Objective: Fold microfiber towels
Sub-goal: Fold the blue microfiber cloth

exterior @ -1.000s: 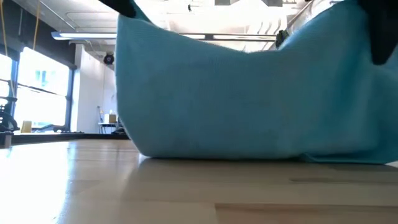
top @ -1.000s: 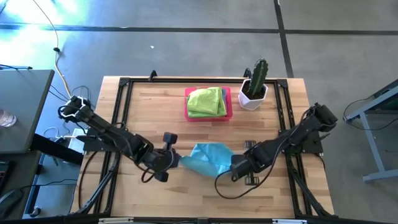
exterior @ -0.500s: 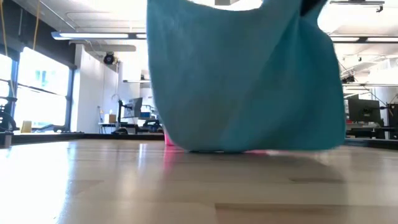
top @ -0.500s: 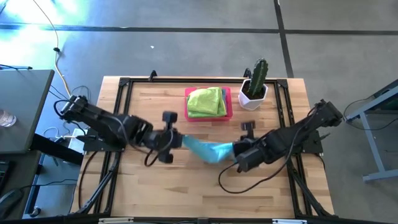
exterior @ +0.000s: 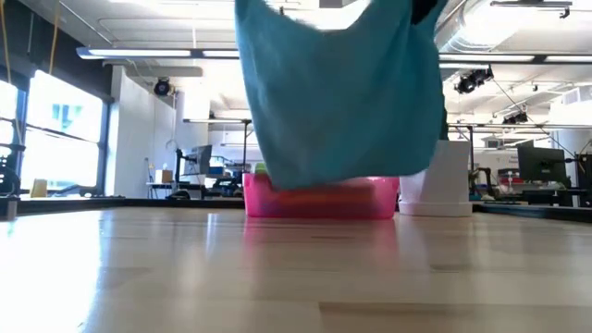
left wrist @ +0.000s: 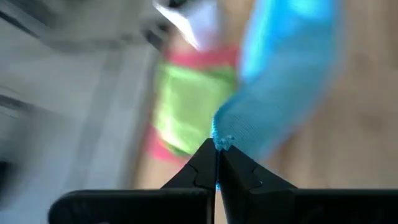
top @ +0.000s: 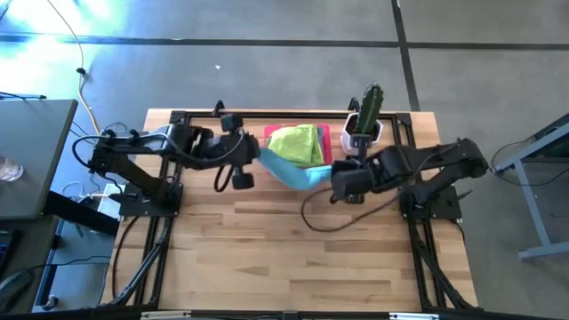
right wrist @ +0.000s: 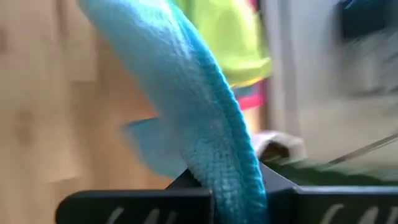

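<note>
Jaws of both grippers clamped on one blue towel (top: 293,171): left gripper (top: 252,153) at one end, right gripper (top: 333,180) at the other. Towel hangs stretched between them, off the table (top: 267,258), its far edge over the front rim of the pink tray (top: 325,147). Green towel (top: 296,144) lies folded in the tray. Potted cactus (top: 364,120) stands just beside the tray, close behind the right gripper. From table height, the hanging towel hides part of the tray.
</note>
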Controlling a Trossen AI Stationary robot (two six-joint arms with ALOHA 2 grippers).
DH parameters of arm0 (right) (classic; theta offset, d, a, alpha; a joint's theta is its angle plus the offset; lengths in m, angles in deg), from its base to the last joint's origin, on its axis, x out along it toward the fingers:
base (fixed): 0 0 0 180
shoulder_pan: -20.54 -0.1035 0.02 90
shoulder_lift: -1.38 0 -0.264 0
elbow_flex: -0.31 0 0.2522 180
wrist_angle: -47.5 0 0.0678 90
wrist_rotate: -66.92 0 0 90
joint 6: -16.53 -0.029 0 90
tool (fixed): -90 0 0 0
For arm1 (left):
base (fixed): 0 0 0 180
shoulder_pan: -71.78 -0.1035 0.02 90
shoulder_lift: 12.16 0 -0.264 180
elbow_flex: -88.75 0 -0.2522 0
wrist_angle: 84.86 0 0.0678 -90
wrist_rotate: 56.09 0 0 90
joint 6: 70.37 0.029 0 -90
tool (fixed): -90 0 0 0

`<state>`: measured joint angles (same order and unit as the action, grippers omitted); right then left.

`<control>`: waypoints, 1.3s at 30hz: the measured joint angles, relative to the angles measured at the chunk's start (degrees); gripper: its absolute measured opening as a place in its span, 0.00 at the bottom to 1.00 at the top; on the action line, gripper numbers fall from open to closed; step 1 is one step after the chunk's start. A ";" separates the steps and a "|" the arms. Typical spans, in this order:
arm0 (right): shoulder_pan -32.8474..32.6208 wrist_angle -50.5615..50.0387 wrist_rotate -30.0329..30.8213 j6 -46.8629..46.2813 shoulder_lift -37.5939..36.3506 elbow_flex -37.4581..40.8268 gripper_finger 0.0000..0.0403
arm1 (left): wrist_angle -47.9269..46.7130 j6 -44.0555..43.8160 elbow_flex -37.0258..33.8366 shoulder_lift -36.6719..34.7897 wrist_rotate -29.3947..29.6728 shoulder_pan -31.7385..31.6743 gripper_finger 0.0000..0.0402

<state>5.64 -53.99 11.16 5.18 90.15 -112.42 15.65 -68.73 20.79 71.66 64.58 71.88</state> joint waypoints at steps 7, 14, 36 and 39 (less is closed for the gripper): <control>-2.48 13.95 -20.79 -7.17 0.08 15.30 0.00 | -4.78 -17.04 -12.36 0.82 -16.57 6.04 0.00; -10.42 38.69 -25.90 -8.27 0.11 30.21 0.00 | 15.26 -24.20 -31.69 1.19 -16.73 17.25 0.00; -22.15 66.03 -37.73 -26.09 0.11 45.84 0.00 | 38.79 -33.76 -44.15 2.57 -7.34 28.98 0.00; -22.19 68.29 -34.86 -29.83 0.11 45.78 0.00 | 40.92 -32.06 -44.13 2.57 -5.20 29.03 0.00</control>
<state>-16.56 14.30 -23.70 -24.65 90.26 -66.64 56.56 -100.79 -23.34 74.23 59.39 100.91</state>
